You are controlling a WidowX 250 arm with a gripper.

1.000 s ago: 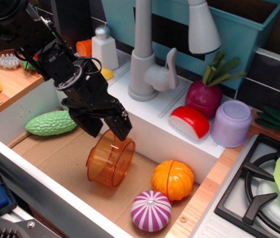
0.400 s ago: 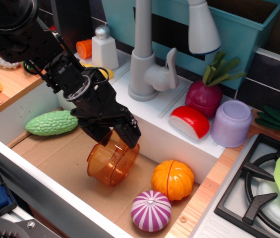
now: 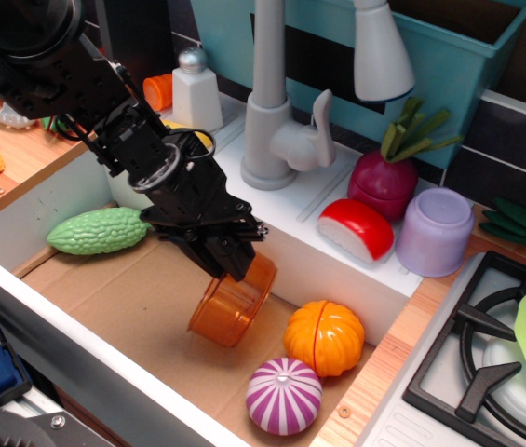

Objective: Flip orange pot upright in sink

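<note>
No writing is legible. Above the sink [image 3: 95, 307], the black arm's fingers [image 3: 228, 264] pinch the tilted orange pot's [image 3: 232, 303] rim.

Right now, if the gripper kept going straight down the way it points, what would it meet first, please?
The gripper already clamps the orange pot, so that pot probably lands first on the sink's cardboard floor; depth is uncertain.

Pincer [image 3: 230, 264] tips buried behind orange pot [image 3: 232, 302] rim, can't see my contact. Pot mouth faces away. Faucet [image 3: 286, 88] top cropped by frame.
</note>
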